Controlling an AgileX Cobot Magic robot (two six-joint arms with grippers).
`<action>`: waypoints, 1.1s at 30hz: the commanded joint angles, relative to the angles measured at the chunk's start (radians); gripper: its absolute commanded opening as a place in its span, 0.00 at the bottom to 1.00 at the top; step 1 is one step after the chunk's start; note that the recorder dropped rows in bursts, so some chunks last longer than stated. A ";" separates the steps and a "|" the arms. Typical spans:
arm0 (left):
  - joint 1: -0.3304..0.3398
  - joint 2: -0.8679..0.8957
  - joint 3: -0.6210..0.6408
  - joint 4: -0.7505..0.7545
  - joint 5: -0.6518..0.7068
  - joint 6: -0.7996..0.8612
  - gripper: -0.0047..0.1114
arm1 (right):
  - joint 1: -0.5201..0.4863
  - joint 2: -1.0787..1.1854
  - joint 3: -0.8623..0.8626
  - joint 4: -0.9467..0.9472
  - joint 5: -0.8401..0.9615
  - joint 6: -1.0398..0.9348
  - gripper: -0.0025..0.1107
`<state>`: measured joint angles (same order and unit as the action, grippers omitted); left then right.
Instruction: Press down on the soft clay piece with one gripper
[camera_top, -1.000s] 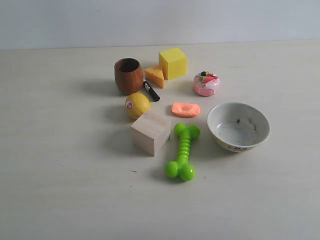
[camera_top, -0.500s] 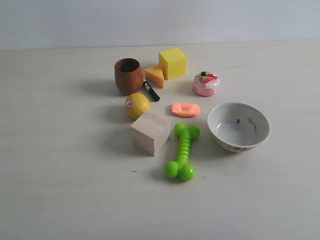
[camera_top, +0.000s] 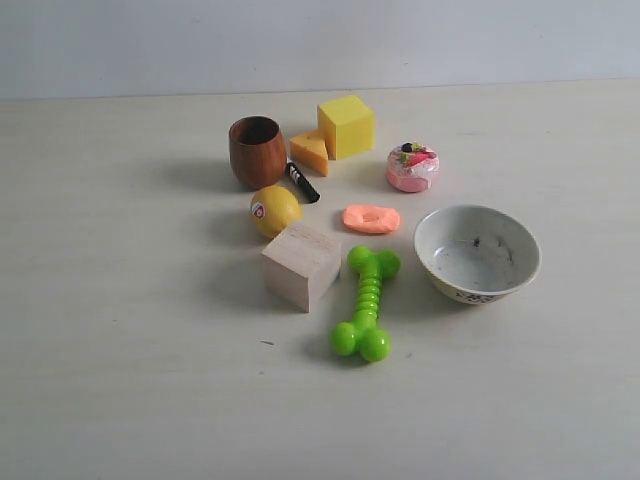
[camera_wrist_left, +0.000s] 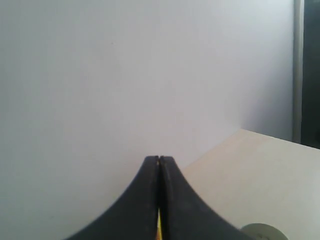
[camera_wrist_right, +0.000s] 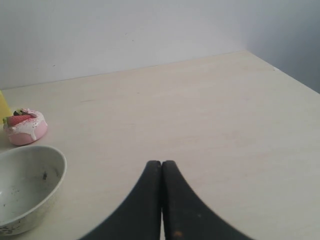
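The soft clay piece (camera_top: 371, 218) lies flat on the table in the exterior view, salmon-orange with a dent in its middle, between the yellow ball and the white bowl. Neither arm shows in that view. In the left wrist view my left gripper (camera_wrist_left: 159, 158) is shut, its black fingers pressed together against a pale wall, with nothing held. My right gripper (camera_wrist_right: 161, 163) is shut too, above bare table, with nothing between its fingers. The clay does not appear in either wrist view.
Around the clay stand a white bowl (camera_top: 477, 252), a pink cake toy (camera_top: 412, 167), a green bone toy (camera_top: 365, 302), a wooden block (camera_top: 300, 264), a yellow ball (camera_top: 275, 210), a brown cup (camera_top: 257, 151), a cheese wedge (camera_top: 310, 152), a yellow cube (camera_top: 346, 126) and a black marker (camera_top: 302, 183). The bowl (camera_wrist_right: 27, 186) and cake toy (camera_wrist_right: 25, 126) also show in the right wrist view.
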<state>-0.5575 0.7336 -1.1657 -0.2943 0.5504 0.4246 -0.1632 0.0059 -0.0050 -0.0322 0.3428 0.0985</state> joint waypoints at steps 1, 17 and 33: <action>0.003 -0.001 0.004 0.027 0.000 -0.090 0.04 | 0.000 -0.006 0.005 0.000 -0.004 0.000 0.02; 0.451 -0.171 0.310 0.035 0.024 -0.251 0.04 | 0.000 -0.006 0.005 0.000 -0.004 0.000 0.02; 0.583 -0.519 0.866 0.021 -0.311 -0.249 0.04 | 0.000 -0.006 0.005 0.000 -0.004 0.000 0.02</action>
<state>0.0222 0.2549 -0.3578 -0.2613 0.3177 0.1793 -0.1632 0.0059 -0.0050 -0.0322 0.3428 0.0985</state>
